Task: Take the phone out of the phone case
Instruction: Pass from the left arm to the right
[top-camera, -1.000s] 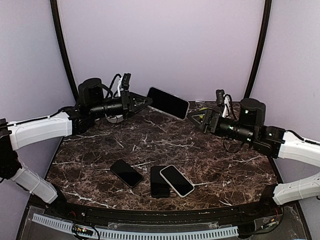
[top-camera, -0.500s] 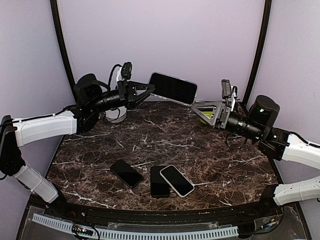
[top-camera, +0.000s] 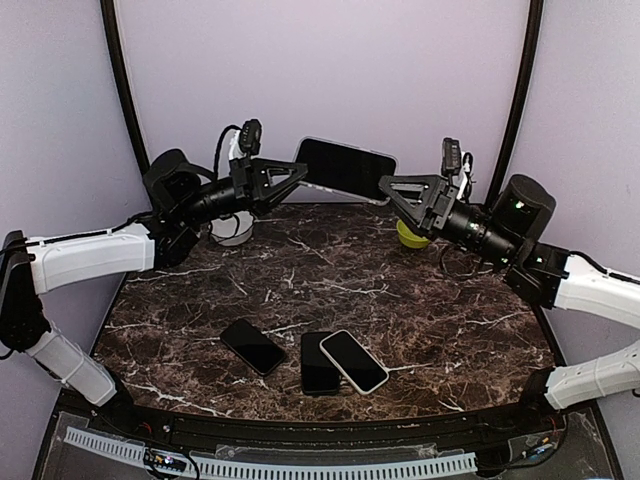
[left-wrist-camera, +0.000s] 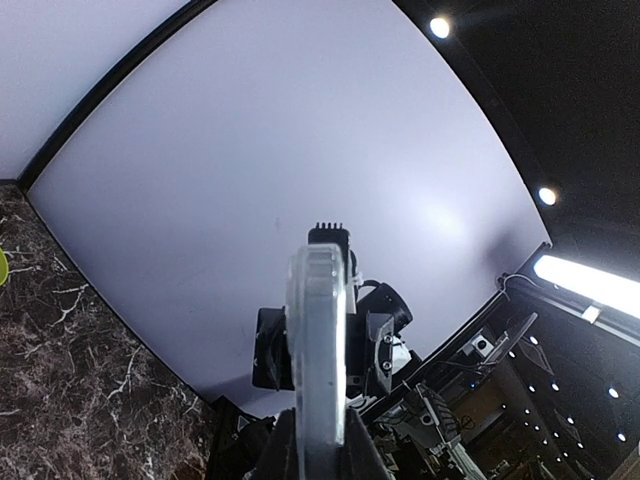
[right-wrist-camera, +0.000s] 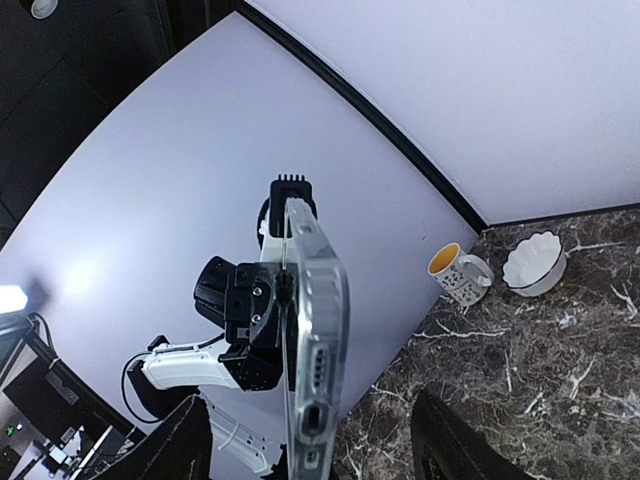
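Observation:
A phone (top-camera: 345, 166) with a dark screen, in a clear phone case (right-wrist-camera: 325, 300), hangs level in the air above the back of the table. My left gripper (top-camera: 298, 178) is shut on its left end. In the left wrist view the case (left-wrist-camera: 318, 330) shows edge-on, rising from my shut left gripper (left-wrist-camera: 318, 445). My right gripper (top-camera: 386, 189) is at the phone's right end. In the right wrist view, the right gripper (right-wrist-camera: 312, 440) is open, its dark fingers (right-wrist-camera: 175, 450) standing well apart on either side of the case's port end without touching it.
Three more phones lie flat near the front of the marble table (top-camera: 450, 330): one dark (top-camera: 252, 346), one dark (top-camera: 317, 363), one white-edged (top-camera: 353, 361). A patterned mug (right-wrist-camera: 458, 275) and a white bowl (right-wrist-camera: 533, 262) stand by the back wall. A yellow-green object (top-camera: 409, 236) sits under the right arm.
The left arm has lifted the cased phone and levelled it. The right arm has risen, and its jaws have narrowed.

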